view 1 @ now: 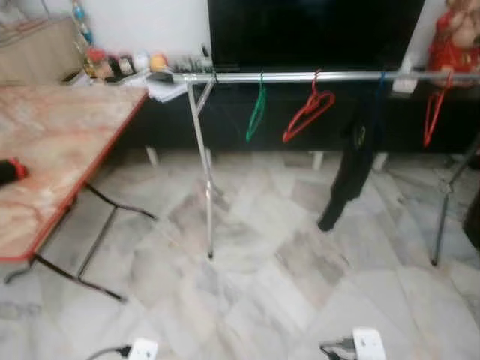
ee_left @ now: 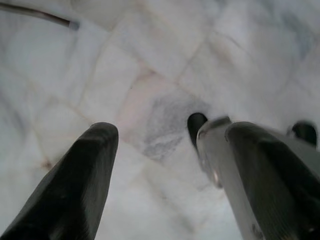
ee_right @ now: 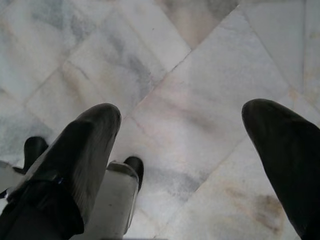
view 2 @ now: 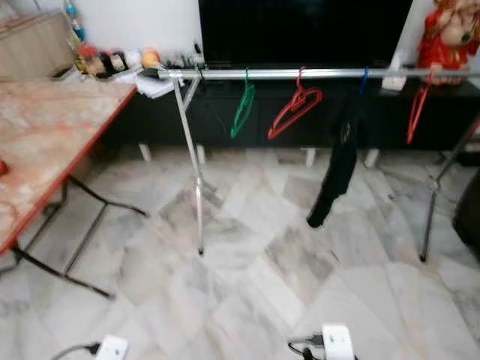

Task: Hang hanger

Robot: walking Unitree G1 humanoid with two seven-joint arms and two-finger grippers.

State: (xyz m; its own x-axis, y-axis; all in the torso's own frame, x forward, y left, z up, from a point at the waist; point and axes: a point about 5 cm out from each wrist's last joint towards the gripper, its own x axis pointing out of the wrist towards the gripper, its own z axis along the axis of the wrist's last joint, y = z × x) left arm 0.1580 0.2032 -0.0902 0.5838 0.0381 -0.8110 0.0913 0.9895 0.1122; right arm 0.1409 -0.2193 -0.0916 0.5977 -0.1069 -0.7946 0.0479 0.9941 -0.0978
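On the rail [view 1: 300,76] ahead, in front of the dark cabinet: a green hanger [view 1: 256,112], a red hanger [view 1: 307,114] tilted on its hook, a black garment [view 1: 351,165] drooping from its own hook, and a second red hanger [view 1: 433,116] near the far end. No hanger in either gripper. On the table [view 1: 60,142] to the left, about midway back, a small red-and-black thing [view 1: 7,171], too blurred to name.

Down by the floor [view 1: 262,285], left gripper [ee_left: 167,132] hanging idle, fingers spread and empty. Likewise right gripper [ee_right: 182,112], fingers wide apart over bare marble, grasping nothing.

Judging by looks: thin plastic or coated wire, very light, stiff enough to keep shape but springy, and smooth, so likely to swivel or slip in a loose pinch. Best taken on the neck just under the hook, or at the shoulder close beside it, leaving the hook free to pass over the rail. Better gripped firmly, as a light frame swings easily. Bare rail between the green and red ones, and again left of the green.
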